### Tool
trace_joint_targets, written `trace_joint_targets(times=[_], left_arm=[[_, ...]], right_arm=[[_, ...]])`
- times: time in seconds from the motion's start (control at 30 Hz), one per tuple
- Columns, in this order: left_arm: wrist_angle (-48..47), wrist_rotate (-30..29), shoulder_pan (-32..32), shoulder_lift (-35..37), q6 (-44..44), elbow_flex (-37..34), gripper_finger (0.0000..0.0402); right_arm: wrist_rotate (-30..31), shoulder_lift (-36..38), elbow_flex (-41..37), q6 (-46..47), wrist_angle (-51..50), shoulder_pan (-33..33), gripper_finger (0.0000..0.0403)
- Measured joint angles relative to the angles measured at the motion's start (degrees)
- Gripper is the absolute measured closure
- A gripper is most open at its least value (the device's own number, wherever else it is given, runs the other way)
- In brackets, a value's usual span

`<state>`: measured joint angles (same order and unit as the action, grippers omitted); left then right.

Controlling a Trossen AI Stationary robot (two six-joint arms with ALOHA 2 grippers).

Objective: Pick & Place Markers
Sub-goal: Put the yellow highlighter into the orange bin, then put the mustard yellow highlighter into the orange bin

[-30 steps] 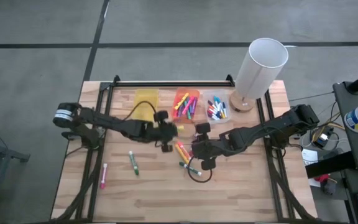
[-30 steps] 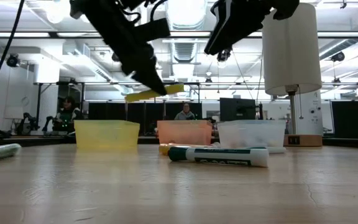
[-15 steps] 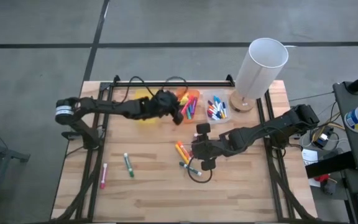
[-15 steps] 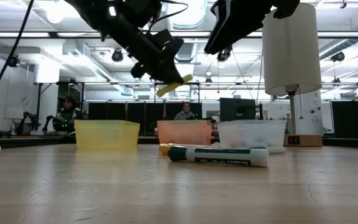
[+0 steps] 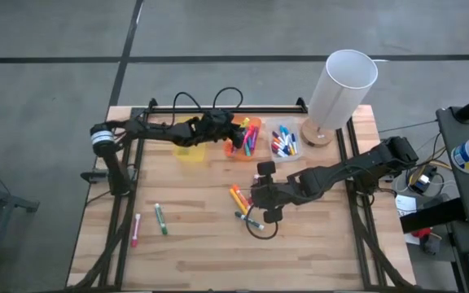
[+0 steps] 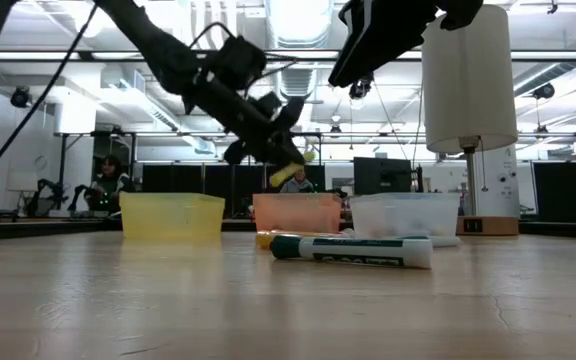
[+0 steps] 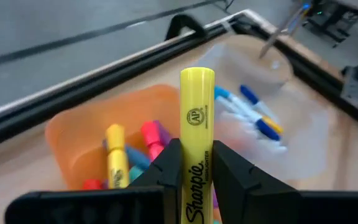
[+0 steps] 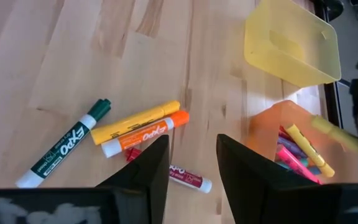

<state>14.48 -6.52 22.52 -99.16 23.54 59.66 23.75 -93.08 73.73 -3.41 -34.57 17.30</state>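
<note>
Left gripper [image 7: 196,171] clamps a yellow marker [image 7: 197,124] above the orange bin [image 7: 79,127]; right gripper [image 8: 192,155] hangs open, empty, over loose markers [image 8: 143,127].

Wooden table [image 5: 210,260]: yellow bin [image 5: 190,138], orange bin [image 5: 252,124], clear bin [image 5: 284,139], white cylinder [image 5: 339,91], scattered markers [image 5: 159,219].

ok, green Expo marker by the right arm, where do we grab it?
Mid-barrel of the green Expo marker, from straight above, with the right gripper closing across its length. It lies flat, with bare table along both long sides and the orange marker clear of it.
</note>
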Motion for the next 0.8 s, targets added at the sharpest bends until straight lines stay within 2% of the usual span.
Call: trace_joint_targets(times=[0.2, 0.37, 0.67, 0.8], left_arm=[[0.6, 3.9, 1.7, -3.7, 4.3, 0.8, 0.0346], [1.1, 3.4, 2.4, -5.6, 8.2, 1.4, 0.0340], [0.7, 3.2, 2.9, -6.4, 7.6, 2.0, 0.0258], [1.0, 3.2, 2.9, -6.3, 7.6, 2.0, 0.0242]], right_arm=[[0.0, 0.0, 0.0, -0.2, 0.0, 0.0, 0.0275], [0.0, 0.0, 0.0, -0.3, 0.1, 0.0, 0.0275], [0.0, 0.0, 0.0, -0.3, 0.2, 0.0, 0.0275], [0.0, 0.0, 0.0, -0.6, 0.2, 0.0, 0.0275]])
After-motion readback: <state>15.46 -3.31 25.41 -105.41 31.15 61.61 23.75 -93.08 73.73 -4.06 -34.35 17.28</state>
